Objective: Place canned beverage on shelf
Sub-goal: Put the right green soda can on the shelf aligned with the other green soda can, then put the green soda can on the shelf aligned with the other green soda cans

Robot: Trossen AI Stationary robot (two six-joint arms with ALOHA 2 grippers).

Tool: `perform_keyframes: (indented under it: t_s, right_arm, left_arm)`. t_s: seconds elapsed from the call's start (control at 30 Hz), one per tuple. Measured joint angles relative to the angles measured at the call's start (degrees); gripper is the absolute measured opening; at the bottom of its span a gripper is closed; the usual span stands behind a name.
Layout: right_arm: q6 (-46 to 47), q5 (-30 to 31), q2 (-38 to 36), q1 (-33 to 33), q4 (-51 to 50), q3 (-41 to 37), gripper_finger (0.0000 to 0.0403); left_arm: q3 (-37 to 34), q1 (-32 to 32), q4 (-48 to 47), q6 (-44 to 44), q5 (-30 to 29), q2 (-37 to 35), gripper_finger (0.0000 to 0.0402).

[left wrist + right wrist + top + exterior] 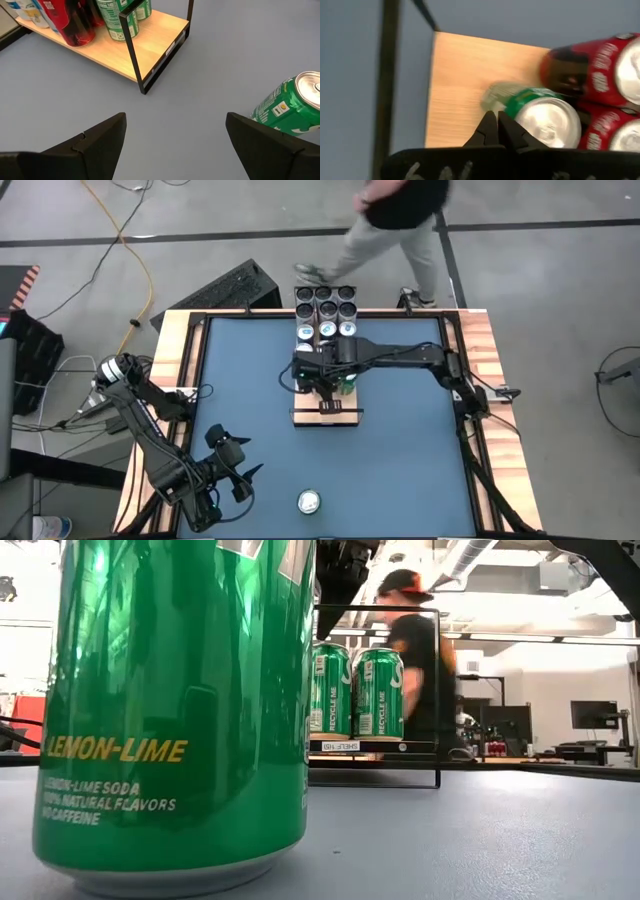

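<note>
My left claw (172, 137) hangs wide open and empty high over the blue surface (210, 60), with the loose green can (290, 107) standing below, well clear of the fingertips. Ahead of it is the shelf (150, 42), its black wire rail (131, 47) facing me, with green and red cans already standing on it. My right claw (497, 131) is pinched shut on nothing, just above a green can on the shelf (547, 117), red cans (600, 67) close alongside.

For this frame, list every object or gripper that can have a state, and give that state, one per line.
Left gripper: open, empty, hovering high over the table.
Right gripper: shut, holding nothing, above the shelf's cans.
Lone green lemon-lime soda can: upright on the blue table, not yet on the shelf.
Pale wood plank shelf with black wire rails: partly filled, its near end bare.
Green cans on the shelf: upright.
Red cans on the shelf: upright.
</note>
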Motion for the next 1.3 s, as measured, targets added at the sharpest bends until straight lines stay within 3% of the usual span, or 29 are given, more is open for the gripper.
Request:
perform_keyframes:
  t_s: [0.43, 0.7, 0.87, 1.07, 1.2, 1.3]
  right_arm:
    - [2.2, 3.5, 0.0, -1.4, -0.2, 0.0, 0.0]
    - [2.2, 1.8, 0.0, 0.3, -1.1, 1.0, 0.0]
    - [4.9, 0.7, -2.2, 4.5, -3.4, 5.5, 0.0]
    - [9.9, -13.9, -7.1, 12.6, -2.0, 4.6, 0.0]
    - [11.5, -13.8, -6.7, 18.9, 0.4, 4.5, 0.0005]
    - [13.1, -13.5, -4.8, 23.1, 3.4, 4.7, 0.0041]
  left_arm:
    - [0.0, 0.0, 0.0, -0.6, 0.0, 0.0, 0.033]
    - [0.0, 0.0, 0.0, -0.2, 0.0, 0.0, 0.033]
    - [0.0, 0.0, 0.0, 0.7, 0.1, 0.0, 0.033]
    - [0.0, 0.0, -0.1, 1.3, 0.1, 0.0, 0.033]
    - [0.0, 0.0, -0.1, 1.8, 0.0, 0.0, 0.033]
    - [0.0, 0.0, 0.1, 1.8, -0.1, 0.0, 0.033]
